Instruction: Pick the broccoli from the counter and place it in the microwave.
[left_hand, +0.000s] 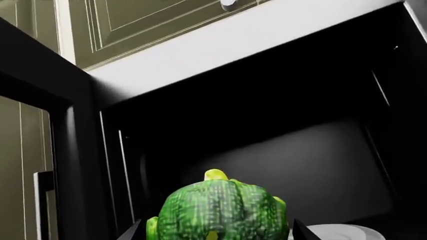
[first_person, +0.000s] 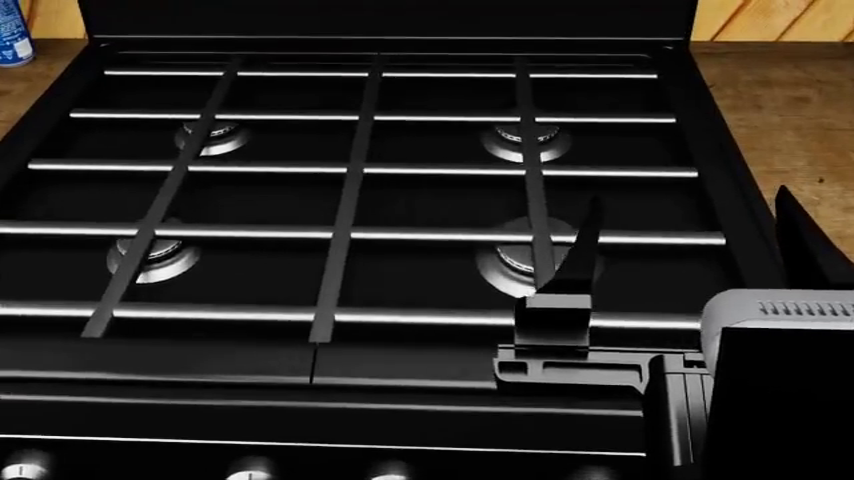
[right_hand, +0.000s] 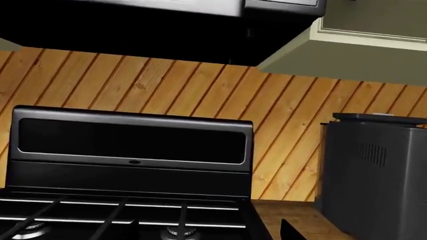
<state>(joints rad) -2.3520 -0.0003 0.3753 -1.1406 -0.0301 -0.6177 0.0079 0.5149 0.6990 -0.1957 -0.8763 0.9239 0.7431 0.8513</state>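
Note:
In the left wrist view my left gripper is shut on the broccoli, a bright-green lumpy floret that fills the gap between the two dark fingertips. It is held in front of the open microwave, whose dark cavity lies just beyond it. A white plate shows on the cavity floor beside the broccoli. My right gripper is open and empty over the right side of the stove. The wood counter lies to the right of the stove. My left gripper is out of the head view.
The black gas stove fills the head view. A blue-and-white can stands at the back left. The microwave door stands open beside the cavity. A grey appliance stands on the counter to the stove's right. Cabinets hang above.

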